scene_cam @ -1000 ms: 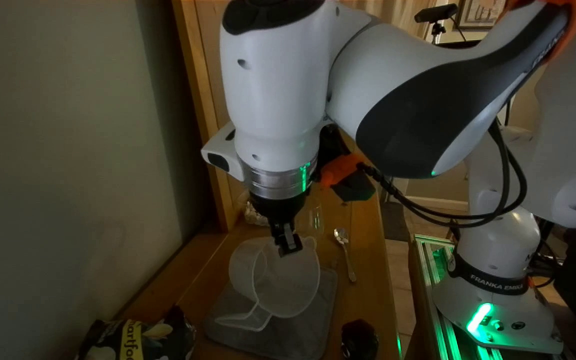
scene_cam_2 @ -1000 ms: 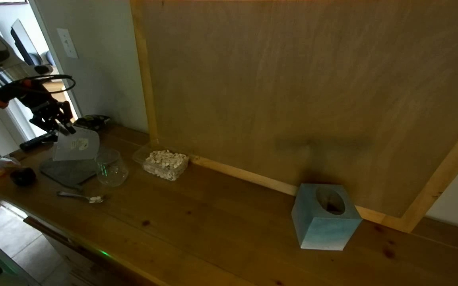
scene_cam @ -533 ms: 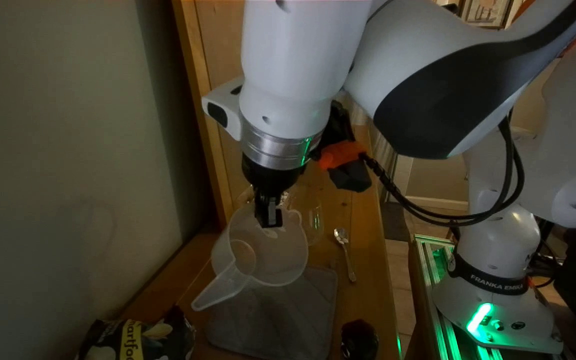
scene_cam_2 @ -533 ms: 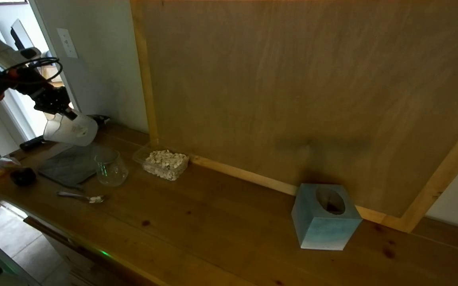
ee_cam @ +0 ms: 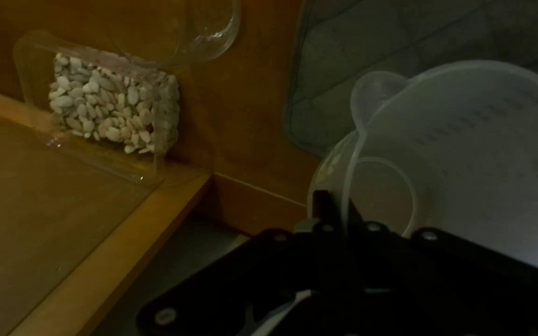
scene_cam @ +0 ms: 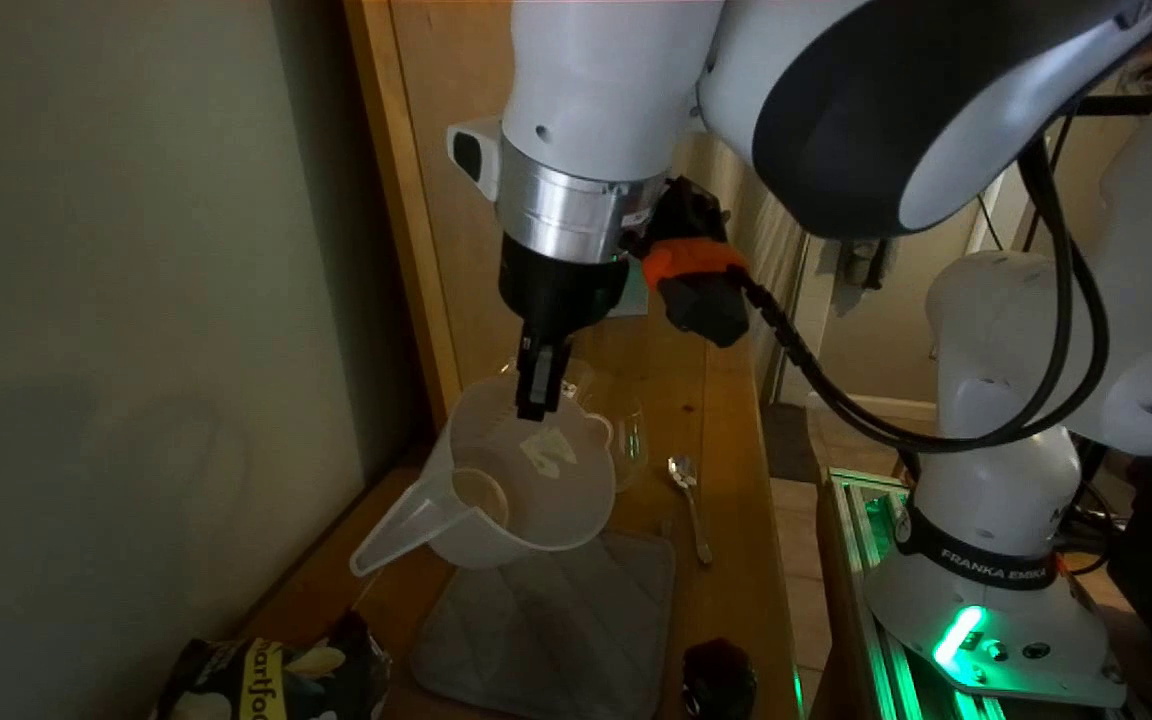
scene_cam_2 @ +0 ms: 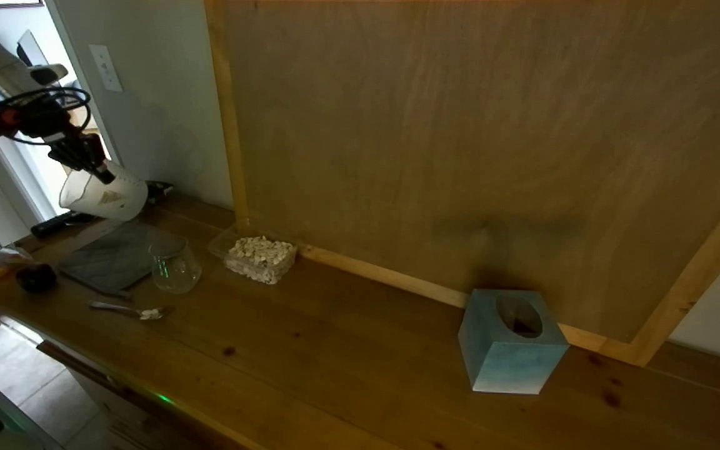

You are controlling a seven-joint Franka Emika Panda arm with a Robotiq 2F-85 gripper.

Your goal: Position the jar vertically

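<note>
Over the last second the jar [scene_cam: 551,515] has shifted: more of the grey mat [scene_cam: 556,630] shows, and the handle [scene_cam: 406,528] has swung toward the wall [scene_cam: 136,300]. My claw [ee_cam: 339,210] is clamped across the jar's edge, near the spout [ee_cam: 374,91]. The jar hangs tilted at the mat's edge, apparently lifted clear, though contact below cannot be confirmed. Its inner floor [scene_cam: 483,495] now shows more plainly, so I judge the turn favourable to the task, but vertical is not attained: the body leans in both exterior views. Further rotation appears called for before any lowering. Noted risks: slippage at the thin edge, and a knock against the drinking glass [scene_cam_2: 174,265] standing near the mat.
</note>
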